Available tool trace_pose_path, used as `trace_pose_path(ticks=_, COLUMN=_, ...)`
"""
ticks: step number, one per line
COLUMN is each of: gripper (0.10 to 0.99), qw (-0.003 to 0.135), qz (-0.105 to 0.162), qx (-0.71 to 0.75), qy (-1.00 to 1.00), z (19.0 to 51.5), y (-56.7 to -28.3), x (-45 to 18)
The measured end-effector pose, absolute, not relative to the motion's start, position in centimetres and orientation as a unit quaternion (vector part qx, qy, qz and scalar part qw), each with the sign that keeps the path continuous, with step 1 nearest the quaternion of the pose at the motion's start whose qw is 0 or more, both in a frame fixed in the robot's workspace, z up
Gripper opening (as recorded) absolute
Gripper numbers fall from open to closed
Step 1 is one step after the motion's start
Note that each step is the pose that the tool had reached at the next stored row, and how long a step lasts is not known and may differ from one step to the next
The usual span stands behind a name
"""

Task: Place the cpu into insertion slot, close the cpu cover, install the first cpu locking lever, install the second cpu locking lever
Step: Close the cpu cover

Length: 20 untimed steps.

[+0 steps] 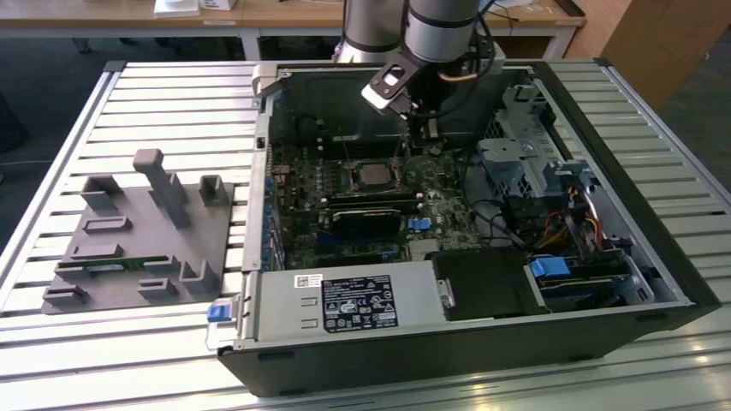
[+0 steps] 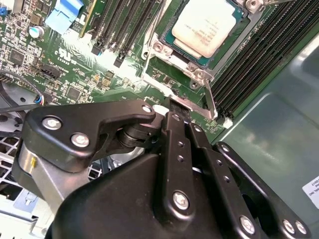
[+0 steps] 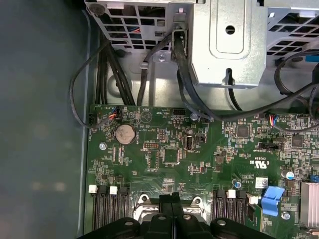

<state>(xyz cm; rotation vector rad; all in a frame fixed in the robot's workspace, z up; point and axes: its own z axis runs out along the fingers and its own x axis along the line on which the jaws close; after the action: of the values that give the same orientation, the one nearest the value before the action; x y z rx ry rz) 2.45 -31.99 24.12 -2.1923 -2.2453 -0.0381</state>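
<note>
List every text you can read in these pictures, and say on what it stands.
Nothing reads surely.
Label on the power supply: too small.
Cpu top: faint print, unreadable.
Board markings: too small.
Sticker on the case wall: cut off.

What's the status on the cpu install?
Gripper shut, down at a locking lever. Cpu seated in the insertion slot, cpu cover looks down around it. Nothing blocking seen.
</note>
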Motion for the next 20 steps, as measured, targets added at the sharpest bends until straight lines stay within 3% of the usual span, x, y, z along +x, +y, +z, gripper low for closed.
trace_pose_path(ticks=20, gripper=0.106, qw=0.002, qz=-0.012, qx=-0.699, qy=-0.715, z=24.02, y=-31.99, x=1.93)
